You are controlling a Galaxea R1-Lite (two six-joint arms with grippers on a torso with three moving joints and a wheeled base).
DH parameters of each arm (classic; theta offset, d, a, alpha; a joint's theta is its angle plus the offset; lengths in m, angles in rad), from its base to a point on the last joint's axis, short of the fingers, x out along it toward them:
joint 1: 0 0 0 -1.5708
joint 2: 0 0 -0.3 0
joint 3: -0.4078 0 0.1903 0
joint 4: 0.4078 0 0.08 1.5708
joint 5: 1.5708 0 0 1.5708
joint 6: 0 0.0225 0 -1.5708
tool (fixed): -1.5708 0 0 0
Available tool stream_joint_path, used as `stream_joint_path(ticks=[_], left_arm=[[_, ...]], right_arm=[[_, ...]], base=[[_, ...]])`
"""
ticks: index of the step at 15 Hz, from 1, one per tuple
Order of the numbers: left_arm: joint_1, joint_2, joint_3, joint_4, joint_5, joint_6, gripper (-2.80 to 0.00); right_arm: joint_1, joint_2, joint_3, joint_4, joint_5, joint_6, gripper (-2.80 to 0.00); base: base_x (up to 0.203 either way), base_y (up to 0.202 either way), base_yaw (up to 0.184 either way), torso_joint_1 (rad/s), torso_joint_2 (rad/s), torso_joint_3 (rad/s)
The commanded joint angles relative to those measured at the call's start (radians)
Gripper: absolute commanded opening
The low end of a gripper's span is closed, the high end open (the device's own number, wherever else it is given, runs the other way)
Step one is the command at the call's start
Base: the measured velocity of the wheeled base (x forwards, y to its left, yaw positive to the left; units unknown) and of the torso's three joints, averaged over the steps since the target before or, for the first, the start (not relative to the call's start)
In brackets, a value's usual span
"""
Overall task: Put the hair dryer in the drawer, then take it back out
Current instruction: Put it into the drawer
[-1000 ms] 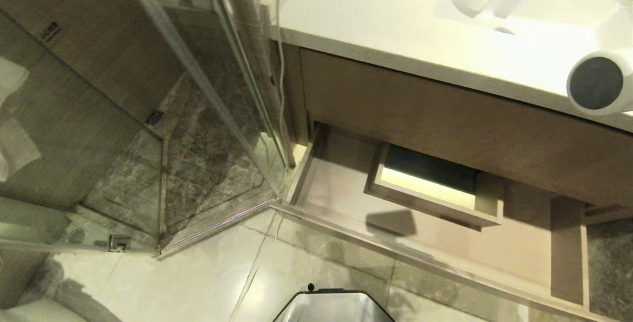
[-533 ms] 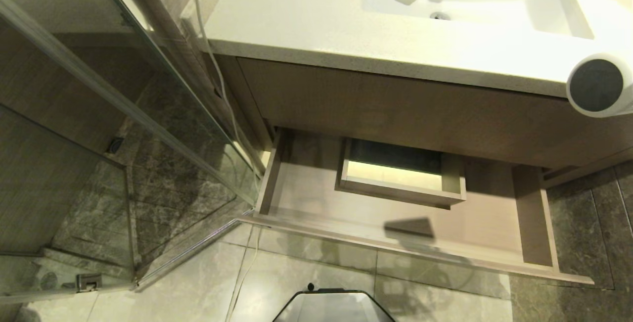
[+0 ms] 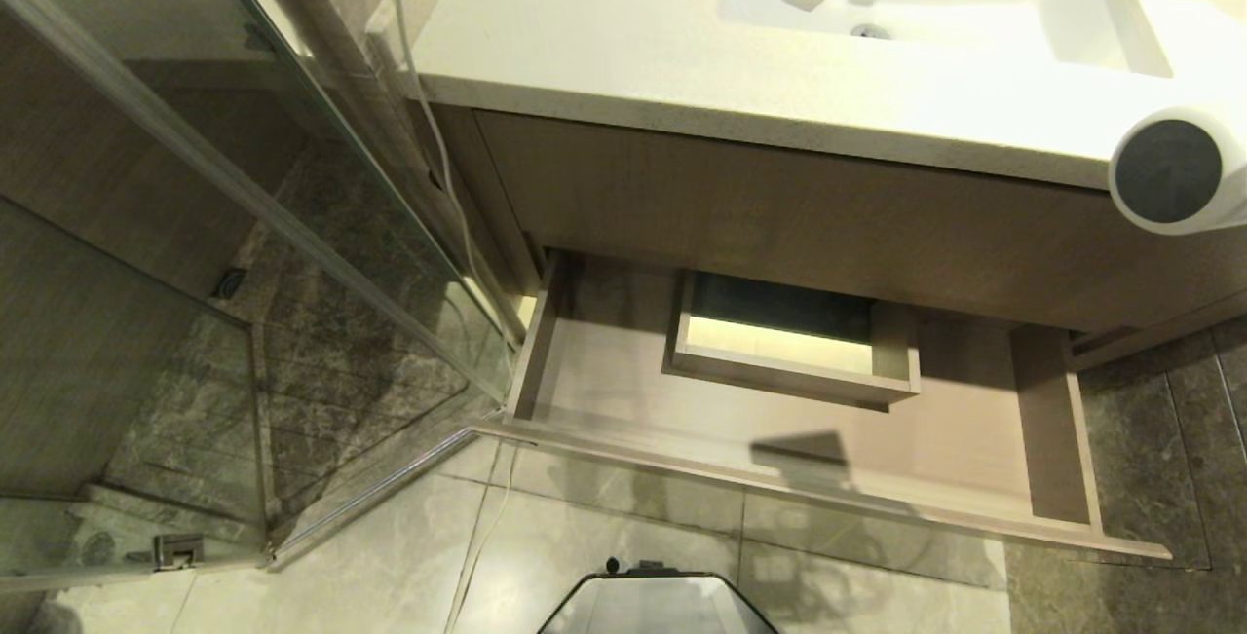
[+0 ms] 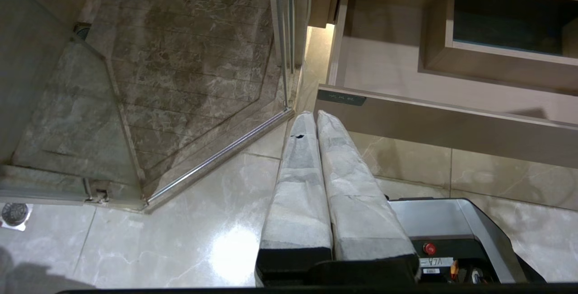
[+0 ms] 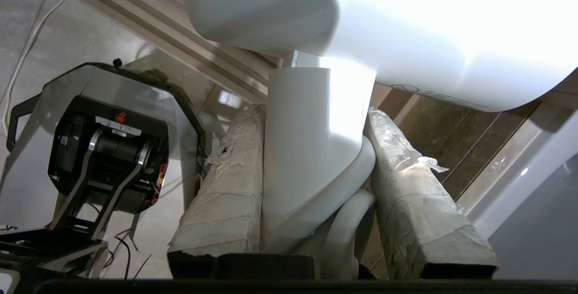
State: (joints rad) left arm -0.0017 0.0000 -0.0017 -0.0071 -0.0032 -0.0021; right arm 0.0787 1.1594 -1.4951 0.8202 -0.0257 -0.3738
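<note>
- White plastic is filling the right wrist view: the hair dryer (image 5: 316, 149) is sitting with its handle pinched between the two padded fingers (image 5: 221, 194) of the right hand (image 5: 311, 118), barrel crosswise above them, which judging by the grip is keeping the heavy end from swinging.
- From the head view the dryer's dark grey round end (image 3: 1167, 171) is showing at the far right, held up in front of the white surface (image 3: 633, 40) and not yet over the drawer (image 3: 623, 391).
- The drawer is standing pulled out and bare (its boxed cutout (image 3: 794, 347) is taking up the middle back), so the open floor left or right of that box looks like the place to set the dryer down.
- The left hand (image 4: 316, 118) is hanging closed and idle over the floor tiles (image 4: 180, 221), near the drawer's labelled front corner.
- A glass shower door (image 3: 244, 274) is standing to the left, well apart from the dryer; the drawer's front rail and the cutout walls are what could be catching the barrel.
</note>
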Motion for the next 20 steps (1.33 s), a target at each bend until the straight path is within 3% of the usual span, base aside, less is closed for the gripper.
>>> stream_joint_path(ticks=[1,10,15,20], left_arm=[[0.000,0.002,0.000,-0.001,0.000,-0.001,-2.80],[0.000,0.002,0.000,-0.001,0.000,-0.001,-2.80],[0.000,0.002,0.000,-0.001,0.000,0.000,-2.80],[0.000,0.002,0.000,-0.001,0.000,0.000,-2.80]], right_arm=[[0.001,0.000,0.001,0.005,0.000,-0.004,-2.80],[0.001,-0.001,0.001,0.007,0.001,-0.004,-2.80],[0.001,-0.001,0.001,0.007,0.001,-0.004,-2.80],[0.001,-0.024,0.027,-0.003,0.001,-0.004,-2.80]], base=[[0.000,0.000,0.000,0.000,0.00,0.000],[0.003,0.004,-0.102,0.003,0.00,0.002],[0.000,0.000,0.000,0.000,0.00,0.000],[0.000,0.000,0.000,-0.148,0.30,0.142]])
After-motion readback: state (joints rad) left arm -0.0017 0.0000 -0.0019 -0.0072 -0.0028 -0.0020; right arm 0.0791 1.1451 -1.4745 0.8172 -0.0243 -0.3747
